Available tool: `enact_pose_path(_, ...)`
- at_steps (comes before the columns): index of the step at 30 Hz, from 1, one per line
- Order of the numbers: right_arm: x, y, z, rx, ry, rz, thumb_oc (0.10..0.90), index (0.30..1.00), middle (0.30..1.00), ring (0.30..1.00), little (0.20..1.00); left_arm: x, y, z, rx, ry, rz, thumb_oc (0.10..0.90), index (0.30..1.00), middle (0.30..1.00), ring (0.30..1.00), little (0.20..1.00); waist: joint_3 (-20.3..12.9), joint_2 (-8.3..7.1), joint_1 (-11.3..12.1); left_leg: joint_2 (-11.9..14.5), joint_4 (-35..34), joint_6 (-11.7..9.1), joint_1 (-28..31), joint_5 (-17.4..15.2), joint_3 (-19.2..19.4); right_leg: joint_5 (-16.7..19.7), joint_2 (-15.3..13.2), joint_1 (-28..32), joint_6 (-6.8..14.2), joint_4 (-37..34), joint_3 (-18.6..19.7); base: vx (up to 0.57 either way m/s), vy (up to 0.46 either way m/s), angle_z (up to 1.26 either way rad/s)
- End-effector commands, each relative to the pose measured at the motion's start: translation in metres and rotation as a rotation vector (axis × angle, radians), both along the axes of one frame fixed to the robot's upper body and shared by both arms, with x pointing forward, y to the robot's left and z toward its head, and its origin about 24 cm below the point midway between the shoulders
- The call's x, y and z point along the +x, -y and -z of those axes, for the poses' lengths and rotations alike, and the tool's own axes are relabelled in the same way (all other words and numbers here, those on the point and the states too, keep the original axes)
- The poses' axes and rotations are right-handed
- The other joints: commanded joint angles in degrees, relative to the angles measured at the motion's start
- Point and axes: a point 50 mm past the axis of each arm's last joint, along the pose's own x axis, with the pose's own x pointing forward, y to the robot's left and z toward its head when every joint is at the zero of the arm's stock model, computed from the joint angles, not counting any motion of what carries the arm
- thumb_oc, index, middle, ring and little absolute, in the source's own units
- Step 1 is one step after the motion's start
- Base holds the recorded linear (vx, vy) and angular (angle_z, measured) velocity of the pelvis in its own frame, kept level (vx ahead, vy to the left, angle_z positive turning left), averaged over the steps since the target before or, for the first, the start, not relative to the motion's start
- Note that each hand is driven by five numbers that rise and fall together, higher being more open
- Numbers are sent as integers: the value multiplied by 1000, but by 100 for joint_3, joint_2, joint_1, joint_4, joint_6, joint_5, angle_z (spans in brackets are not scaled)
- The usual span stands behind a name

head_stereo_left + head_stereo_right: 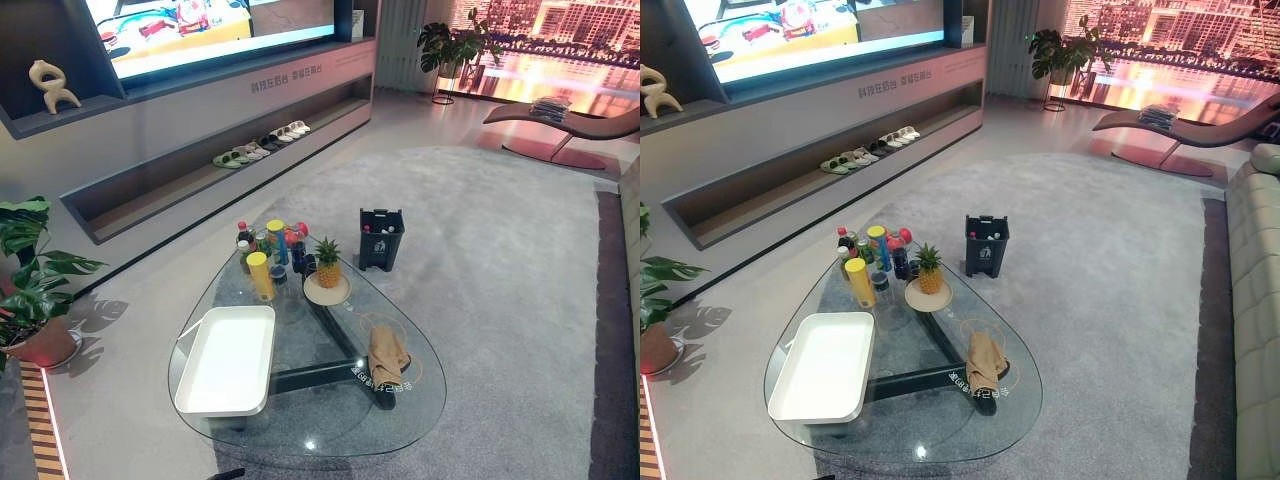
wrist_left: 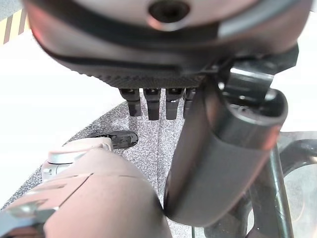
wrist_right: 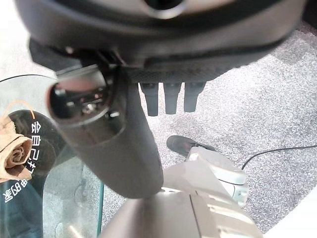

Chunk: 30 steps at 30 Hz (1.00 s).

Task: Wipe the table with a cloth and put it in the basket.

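Note:
A crumpled tan cloth (image 1: 386, 355) lies on the right side of the glass table (image 1: 330, 425), near its edge. The right wrist view also catches the cloth (image 3: 15, 154) on the glass. A white rectangular basket (image 1: 228, 362) sits on the table's left side, with nothing in it. My left hand (image 2: 163, 49) hangs off the table over the grey carpet, its fingers (image 2: 152, 105) straight and holding nothing. My right hand (image 3: 163, 44) hangs beside the table's right edge, fingers (image 3: 171, 99) straight, apart from the cloth.
At the table's far end stand several bottles and cans (image 1: 268, 250) and a pineapple (image 1: 327, 264) on a plate. A dark bin (image 1: 381, 238) sits on the carpet behind the table. A potted plant (image 1: 30, 290) is at the left, a sofa (image 1: 1255, 300) at the right.

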Motion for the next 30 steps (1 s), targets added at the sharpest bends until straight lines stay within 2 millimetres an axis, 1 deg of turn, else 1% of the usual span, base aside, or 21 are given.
enact_pose_path(1, 14, -14, 2, 36, -6, -47, 800, 900, 900, 900, 900, 19, 2, -2, 1, 16, 46, 800, 900, 900, 900, 900, 370, -5, 15, -132, 36, 158, -18, -25, -6, -79, -169, 149, 81, 161, -181, 0, 0, 0)
enact_pose_path(16, 14, -15, 3, 44, -8, -54, 800, 900, 900, 900, 900, 21, -1, -3, 26, 25, 48, 800, 900, 900, 900, 900, 366, -30, 28, -131, 36, 158, -23, -25, -28, -88, -153, 161, 71, 153, -181, 0, 0, 0)
enact_pose_path(30, 10, -10, 2, 19, -28, -29, 800, 900, 900, 900, 900, 22, -2, -4, 23, 32, 47, 800, 900, 900, 900, 900, 345, -29, 30, -123, 36, 157, 3, -27, -6, -82, -155, 184, 73, 148, -201, 0, 0, 0)
